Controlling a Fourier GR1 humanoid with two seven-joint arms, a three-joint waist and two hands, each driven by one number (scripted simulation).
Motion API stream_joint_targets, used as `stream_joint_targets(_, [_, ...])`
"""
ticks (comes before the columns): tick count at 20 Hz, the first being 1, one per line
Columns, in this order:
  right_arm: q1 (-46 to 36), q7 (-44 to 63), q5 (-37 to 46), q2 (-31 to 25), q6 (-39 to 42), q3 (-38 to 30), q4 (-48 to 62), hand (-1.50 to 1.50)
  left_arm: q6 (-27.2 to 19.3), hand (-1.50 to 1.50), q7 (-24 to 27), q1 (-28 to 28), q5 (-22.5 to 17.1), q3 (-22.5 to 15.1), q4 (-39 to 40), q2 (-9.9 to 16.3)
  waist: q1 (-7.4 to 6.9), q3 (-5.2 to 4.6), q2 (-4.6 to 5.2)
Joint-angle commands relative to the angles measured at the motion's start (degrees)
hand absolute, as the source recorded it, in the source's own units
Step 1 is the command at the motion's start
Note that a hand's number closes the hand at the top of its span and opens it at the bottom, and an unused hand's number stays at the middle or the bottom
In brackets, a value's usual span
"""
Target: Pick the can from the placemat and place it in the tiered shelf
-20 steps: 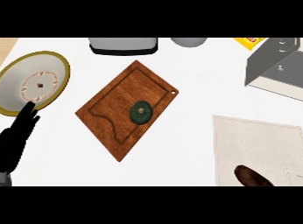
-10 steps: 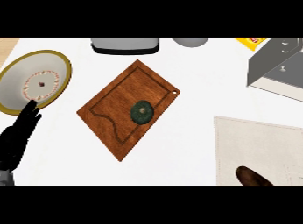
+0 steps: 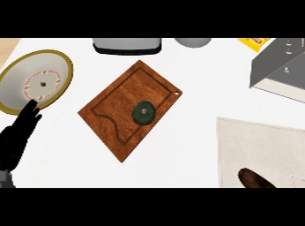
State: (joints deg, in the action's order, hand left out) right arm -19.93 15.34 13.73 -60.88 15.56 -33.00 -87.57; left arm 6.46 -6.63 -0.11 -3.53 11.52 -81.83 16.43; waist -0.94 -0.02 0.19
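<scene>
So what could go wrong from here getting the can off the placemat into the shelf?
1. The brown thing on the placemat, likely the can, is cut off at the view's lower edge, so a grasp is hard to judge.
2. The left hand rests open right by the rim of the plate; moving it might nudge that.
3. The tiered shelf stands beside a yellow box that the can could clip.

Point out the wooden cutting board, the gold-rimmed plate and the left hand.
wooden cutting board (image 3: 119, 119): head view, bare wood left of centre.
gold-rimmed plate (image 3: 15, 86): head view, pale inner surface.
left hand (image 3: 12, 137): head view, black fingers.
</scene>
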Motion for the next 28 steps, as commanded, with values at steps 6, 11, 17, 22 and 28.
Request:
stream_joint_targets(6, [-9.9,-10.8,4.3,3.2,-7.1,6.9,20.8,1.50,-1.6,0.00,2.6,-0.9,2.5,0.0,3.1,-1.3,-0.18,0.03,0.14])
stream_joint_targets(11, [-15.4,-5.6,7.0,6.2,-12.0,8.7,27.3,1.50,1.6,0.00,1.9,1.3,0.1,1.3,1.1,0.2,-0.39,0.02,0.05])
stream_joint_targets(17, [-21.8,-14.9,14.1,3.6,-12.9,14.9,40.6,-1.50,-1.6,0.00,-0.2,-1.1,2.4,-1.2,-0.1,-2.9,-0.58,0.04,0.23])
stream_joint_targets(22, [-27.0,-21.6,12.4,2.3,-13.2,11.7,49.1,-1.50,-0.2,0.00,0.0,-1.9,1.5,0.5,1.0,-1.6,-0.39,0.05,0.25])
stream_joint_targets(28, [-29.6,-22.9,6.3,2.8,-9.1,6.9,53.0,-1.50,0.3,0.00,-1.8,-0.2,0.7,0.6,-2.4,-1.8,-0.29,0.07,0.10])
